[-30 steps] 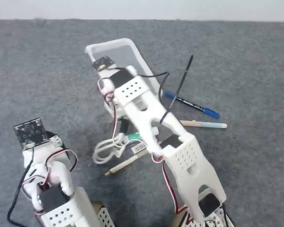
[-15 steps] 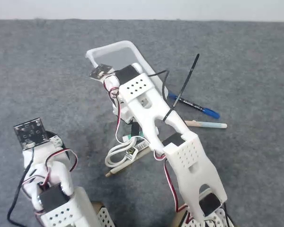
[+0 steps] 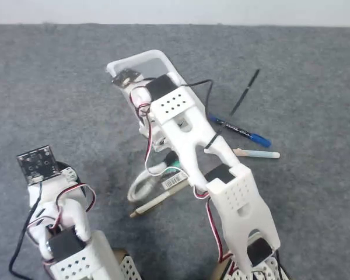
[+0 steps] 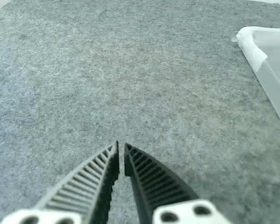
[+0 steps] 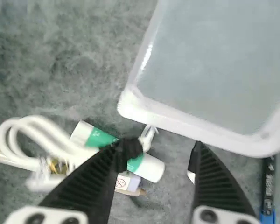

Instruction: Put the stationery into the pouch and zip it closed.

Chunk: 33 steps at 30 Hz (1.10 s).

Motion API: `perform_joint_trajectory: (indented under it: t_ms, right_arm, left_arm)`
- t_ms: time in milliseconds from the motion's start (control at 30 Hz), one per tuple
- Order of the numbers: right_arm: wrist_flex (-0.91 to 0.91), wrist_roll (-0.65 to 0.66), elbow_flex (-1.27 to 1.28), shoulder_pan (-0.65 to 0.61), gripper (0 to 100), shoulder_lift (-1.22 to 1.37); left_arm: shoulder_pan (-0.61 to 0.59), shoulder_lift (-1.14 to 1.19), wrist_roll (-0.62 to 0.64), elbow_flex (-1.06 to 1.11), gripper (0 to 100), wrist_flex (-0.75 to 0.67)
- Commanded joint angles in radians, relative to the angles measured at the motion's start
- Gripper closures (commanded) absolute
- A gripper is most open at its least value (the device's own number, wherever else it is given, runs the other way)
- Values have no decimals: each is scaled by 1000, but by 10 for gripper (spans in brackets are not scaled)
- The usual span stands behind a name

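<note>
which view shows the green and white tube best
Right wrist view: the green and white tube lies plainly beside the pouch. In the high view an arm covers all but a green sliver. The left wrist view faces carpet and a pouch corner.

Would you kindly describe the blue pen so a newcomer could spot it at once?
Find the translucent pouch on the grey mat. In the high view, two pens lie to its right. The blue pen is the upper one, dark-barrelled with blue ends, unlike the pale pen beneath it.
</note>
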Motion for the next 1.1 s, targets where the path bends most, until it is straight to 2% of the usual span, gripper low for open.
perform_joint_trajectory:
  t_ms: [0,333,600,767,933,1067]
  right_arm:
    - [45,-34,-2,42,839,-145]
    - [33,-130,313,45,861,-469]
    - [-105,-176,588,45,870,-707]
    - [-263,-167,775,47,950,-894]
    - [-504,-114,999,41,957,-977]
    - [-581,-167,1076,22,957,-978]
  left_arm:
    - [0,-3,8,-30,981,-31]
    - [0,-3,8,-30,981,-31]
    - [0,-3,8,-28,981,-31]
    - [0,-3,8,-28,981,-29]
    - [0,-3,8,-28,981,-29]
    - [0,-3,8,-28,981,-29]
